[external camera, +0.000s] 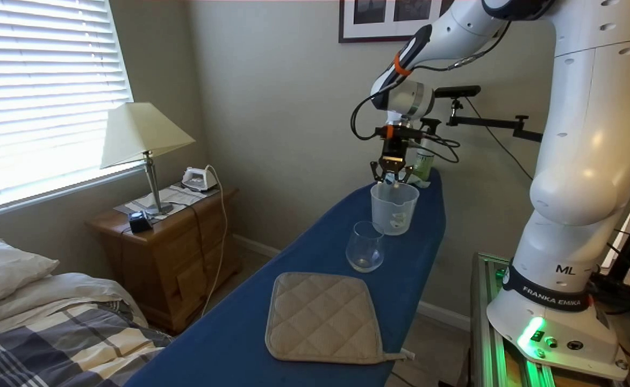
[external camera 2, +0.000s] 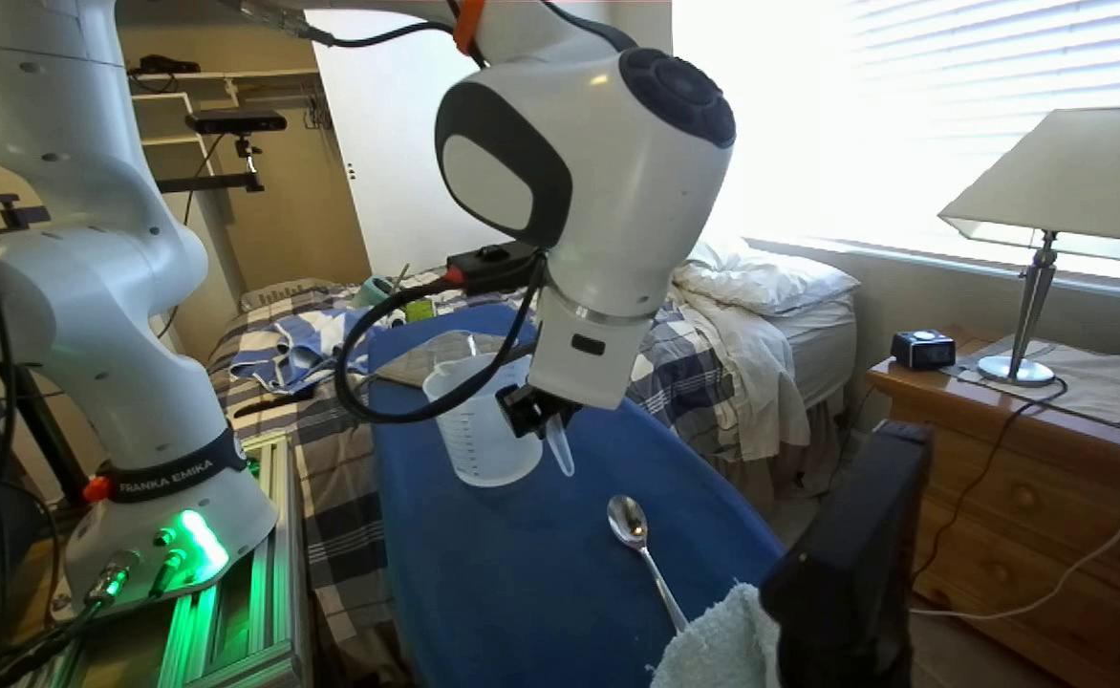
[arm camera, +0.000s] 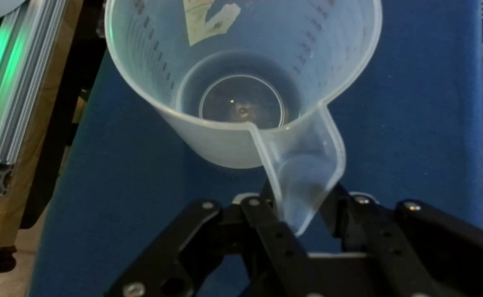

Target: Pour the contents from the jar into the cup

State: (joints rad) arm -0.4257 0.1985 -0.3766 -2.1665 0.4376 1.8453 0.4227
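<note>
The jar (external camera: pixel 394 212), a frosted measuring jug, stands upright on the blue board in both exterior views. In the wrist view its rim and inside wall (arm camera: pixel 266 33) are seen from above; any clear contents cannot be made out. My gripper (arm camera: pixel 299 206) is shut on the jar's handle (arm camera: pixel 307 173), which comes down between the two fingers. From an exterior view, the gripper (external camera: pixel 392 178) is at the jar's far rim, pointing down. The cup (external camera: pixel 365 250), a clear rounded glass, stands close to the jar, on the side towards the quilted pad; the wrist view does not show it.
A beige quilted pad (external camera: pixel 323 317) lies on the narrow blue board (external camera: pixel 229 344). Beyond the handle side are a spoon (external camera 2: pixel 629 521), a pale towel (external camera 2: pixel 722 640) and a green-labelled bottle (external camera: pixel 423 164). The robot's metal frame (external camera 2: pixel 264 535) runs alongside the board.
</note>
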